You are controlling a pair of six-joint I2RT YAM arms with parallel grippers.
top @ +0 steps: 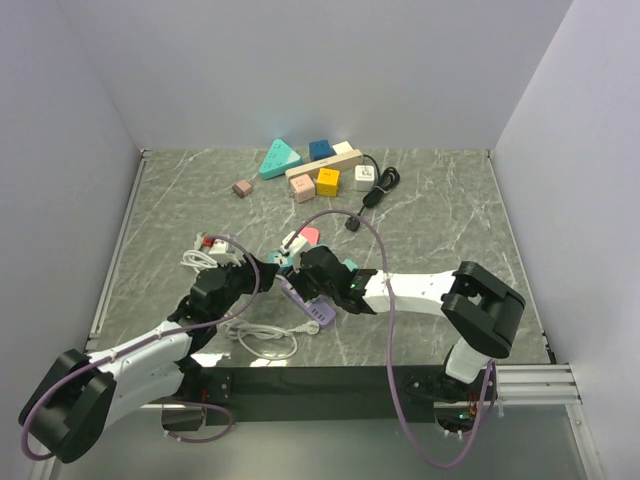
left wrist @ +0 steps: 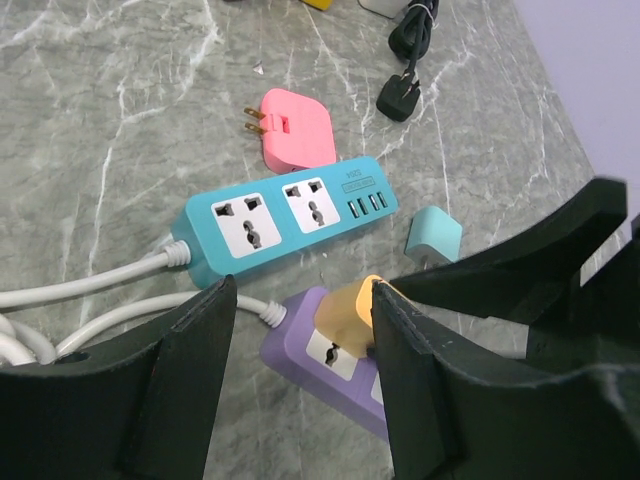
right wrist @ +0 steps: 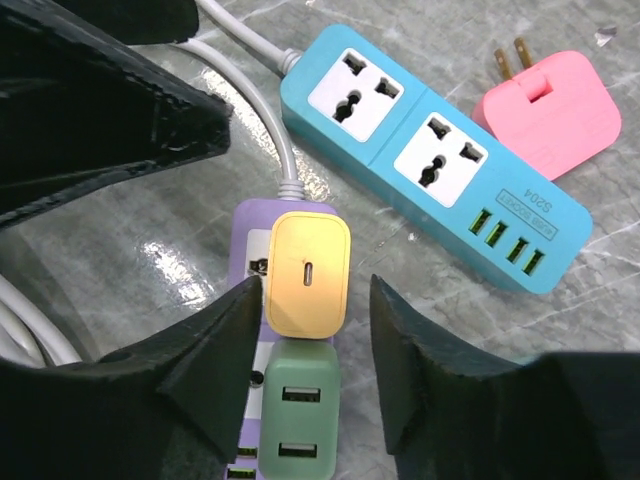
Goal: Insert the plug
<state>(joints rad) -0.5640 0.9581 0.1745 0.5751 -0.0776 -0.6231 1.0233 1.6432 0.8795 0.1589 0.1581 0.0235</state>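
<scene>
Plug first: the yellow plug [right wrist: 308, 272] stands on the purple power strip [right wrist: 247, 222], on the socket at the end where the white cord [right wrist: 270, 100] comes in. I can't tell whether it is pushed fully home. Just behind it on the same strip sits a green charger [right wrist: 298, 405], touching it.

The right gripper [right wrist: 315, 290] hangs over that end of the strip with its fingers [right wrist: 225, 340] spread to either side of the yellow plug. One tip is at the plug's edge and the other stands clear of it, so nothing is pinched. The left gripper [left wrist: 300, 290] comes at the strip from the opposite side, fingers [left wrist: 190, 360] also spread and holding nothing, with the yellow plug just beyond one tip.

Beyond the strip's cord end lies a blue power strip [right wrist: 430, 150], flat on the marble table [top: 440, 220], with a pink plug [right wrist: 550, 110] past it, prongs pointing away. Beside the purple strip, between it and the blue one's far end, is a small teal adapter [left wrist: 432, 235]. Well past the pink plug lies a black plug [left wrist: 400, 95].
</scene>
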